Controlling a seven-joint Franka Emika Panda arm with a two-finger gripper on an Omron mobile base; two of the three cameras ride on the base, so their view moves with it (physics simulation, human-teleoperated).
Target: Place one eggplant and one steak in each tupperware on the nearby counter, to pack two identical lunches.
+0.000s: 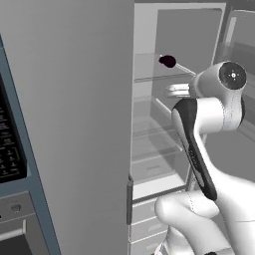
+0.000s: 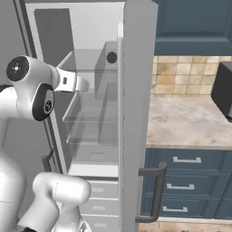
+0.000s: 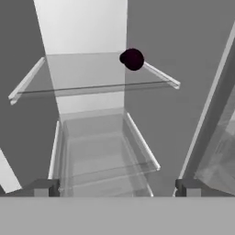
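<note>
Inside the open fridge, the eggplant point(image 3: 132, 59) sits at the far right of a glass shelf point(image 3: 92, 73), too small to show its shape beyond a dark round lump. From the right base camera, the fridge door point(image 2: 136, 113) stands edge-on and hides part of the counter point(image 2: 190, 122), while the eggplant point(image 2: 111, 57) shows dimly through translucent panels. A dark appliance point(image 2: 224, 90) on the counter is cut off by the frame's right edge
</note>
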